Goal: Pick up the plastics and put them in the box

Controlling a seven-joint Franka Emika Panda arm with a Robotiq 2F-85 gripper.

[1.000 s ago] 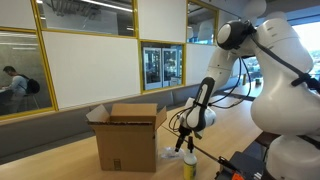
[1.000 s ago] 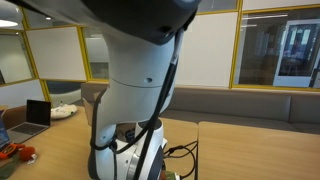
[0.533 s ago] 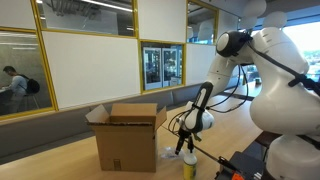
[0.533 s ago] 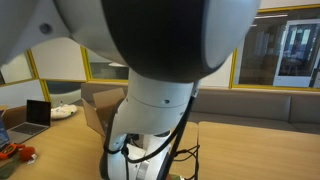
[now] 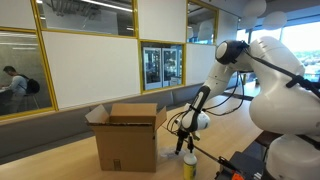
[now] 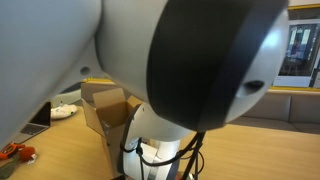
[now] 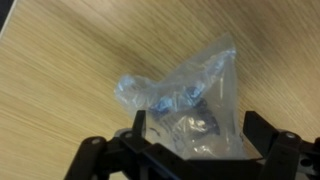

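In the wrist view a crumpled see-through plastic bag (image 7: 185, 90), one of the plastics, lies on the light wooden table with bluish and dark bits showing inside it. My gripper (image 7: 197, 128) hangs right over it, open. Its two dark fingers (image 7: 138, 126) stand on either side of the bag's lower part without pinching it. The brown cardboard box (image 5: 128, 136) stands on the table with its flaps up, and the gripper (image 5: 185, 143) is low beside it, toward the robot. The arm's body fills most of an exterior view, where only part of the box (image 6: 103, 108) shows behind it.
A small bottle-like object (image 5: 188, 165) stands near the gripper, with dark cables (image 5: 175, 125) hanging around the arm. A laptop (image 6: 40, 114) and a white object (image 6: 66, 112) sit on the same table as the box. A padded bench (image 5: 60, 128) runs along the glass wall.
The arm's upper links have swung, filling more of the blocked exterior view. The gripper has stayed low beside the box, and its jaws have stayed open.
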